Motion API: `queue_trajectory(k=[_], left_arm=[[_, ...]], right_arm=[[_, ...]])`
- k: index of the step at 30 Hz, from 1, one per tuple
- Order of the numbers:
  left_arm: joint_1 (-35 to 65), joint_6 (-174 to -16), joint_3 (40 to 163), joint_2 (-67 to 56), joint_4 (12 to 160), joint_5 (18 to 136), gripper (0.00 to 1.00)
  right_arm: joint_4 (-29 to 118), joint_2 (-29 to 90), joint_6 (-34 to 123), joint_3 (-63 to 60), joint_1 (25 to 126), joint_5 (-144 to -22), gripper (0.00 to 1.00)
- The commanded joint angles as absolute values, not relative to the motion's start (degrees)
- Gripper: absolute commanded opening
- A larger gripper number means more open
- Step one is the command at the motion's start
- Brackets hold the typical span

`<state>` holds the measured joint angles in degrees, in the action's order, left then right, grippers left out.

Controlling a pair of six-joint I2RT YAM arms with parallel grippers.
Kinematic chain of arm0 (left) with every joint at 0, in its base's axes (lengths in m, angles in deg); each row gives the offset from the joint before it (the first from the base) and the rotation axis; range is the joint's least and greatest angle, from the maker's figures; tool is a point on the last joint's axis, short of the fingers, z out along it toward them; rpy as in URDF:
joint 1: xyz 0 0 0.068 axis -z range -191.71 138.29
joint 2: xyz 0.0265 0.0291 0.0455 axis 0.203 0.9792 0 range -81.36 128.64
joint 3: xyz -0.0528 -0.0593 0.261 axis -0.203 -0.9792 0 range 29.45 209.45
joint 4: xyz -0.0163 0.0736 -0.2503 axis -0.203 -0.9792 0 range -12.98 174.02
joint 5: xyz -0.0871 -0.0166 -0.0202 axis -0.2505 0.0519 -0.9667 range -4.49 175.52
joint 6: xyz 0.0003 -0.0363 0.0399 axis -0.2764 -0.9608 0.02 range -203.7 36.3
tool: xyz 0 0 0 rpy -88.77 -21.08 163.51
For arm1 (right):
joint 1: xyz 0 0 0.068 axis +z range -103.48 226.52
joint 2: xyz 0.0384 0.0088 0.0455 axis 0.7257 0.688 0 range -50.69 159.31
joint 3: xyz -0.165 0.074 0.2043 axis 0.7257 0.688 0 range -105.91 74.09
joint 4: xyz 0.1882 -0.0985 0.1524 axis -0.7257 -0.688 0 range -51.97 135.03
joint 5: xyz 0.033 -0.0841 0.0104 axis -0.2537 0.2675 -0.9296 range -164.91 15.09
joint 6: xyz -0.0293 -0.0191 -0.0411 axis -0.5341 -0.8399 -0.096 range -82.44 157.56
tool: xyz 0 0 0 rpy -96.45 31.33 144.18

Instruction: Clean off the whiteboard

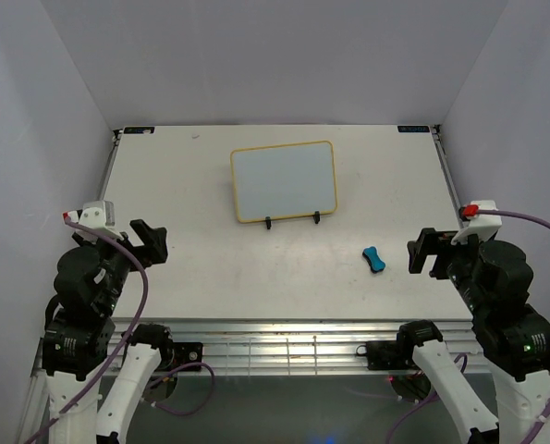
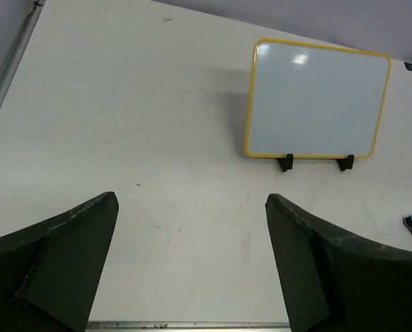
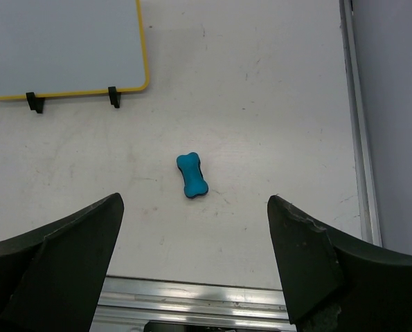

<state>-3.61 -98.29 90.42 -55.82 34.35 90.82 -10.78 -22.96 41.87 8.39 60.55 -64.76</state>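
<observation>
The whiteboard is small, white and yellow-framed. It leans on two small black feet at the middle back of the table, and its face shows no writing. It also shows in the left wrist view as the whiteboard and, in part, in the right wrist view as the whiteboard. A blue bone-shaped eraser lies on the table right of the board, seen too as the eraser. My left gripper is open over the near left. My right gripper is open, just right of the eraser. Both hold nothing.
The white table has metal rails along its left, right and near edges, such as the near rail. Grey walls close in the back and both sides.
</observation>
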Motion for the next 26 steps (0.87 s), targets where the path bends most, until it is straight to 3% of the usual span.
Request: queue_trajectory(k=[1,26], left_arm=[[-3.2,-97.2,91.5,-55.4,30.1,92.9,0.98],[-2.4,-94.7,91.1,-57.1,31.1,92.6,0.98]], right_arm=[[-13.1,-25.6,40.9,6.8,61.0,-63.9,0.90],[-13.9,-26.1,41.2,6.2,61.1,-65.1,0.90]])
